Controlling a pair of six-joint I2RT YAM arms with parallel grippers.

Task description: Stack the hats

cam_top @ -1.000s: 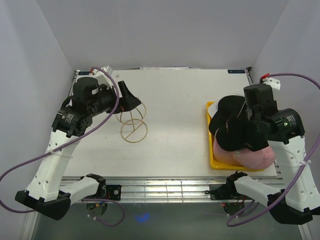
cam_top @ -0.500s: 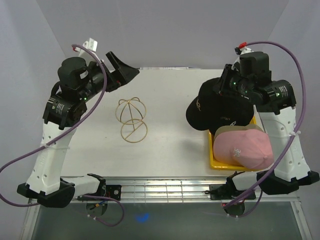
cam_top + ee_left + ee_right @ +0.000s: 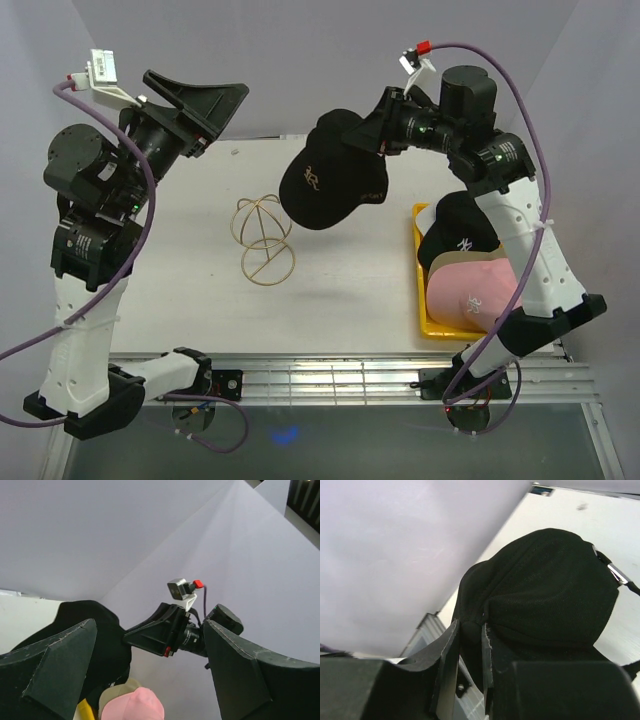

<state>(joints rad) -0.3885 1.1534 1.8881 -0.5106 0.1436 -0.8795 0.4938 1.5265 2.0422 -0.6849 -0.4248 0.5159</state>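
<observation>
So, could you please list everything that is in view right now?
held cap: one, black with a small pale front logo, in the air above the middle of the table.
NY cap: one, black with a white mark, at the far end of the tray.
tan cap: one, tan, between the NY cap and the pink cap, mostly covered.
pink cap: one, pink, at the near end of the tray.
tray: one, yellow, on the right side of the table.
wire stand: one, gold, left of the table's middle.
table: one, white.
left claw: one, black, open and empty, raised on the left.
right claw: one, black, shut on the held cap.
</observation>
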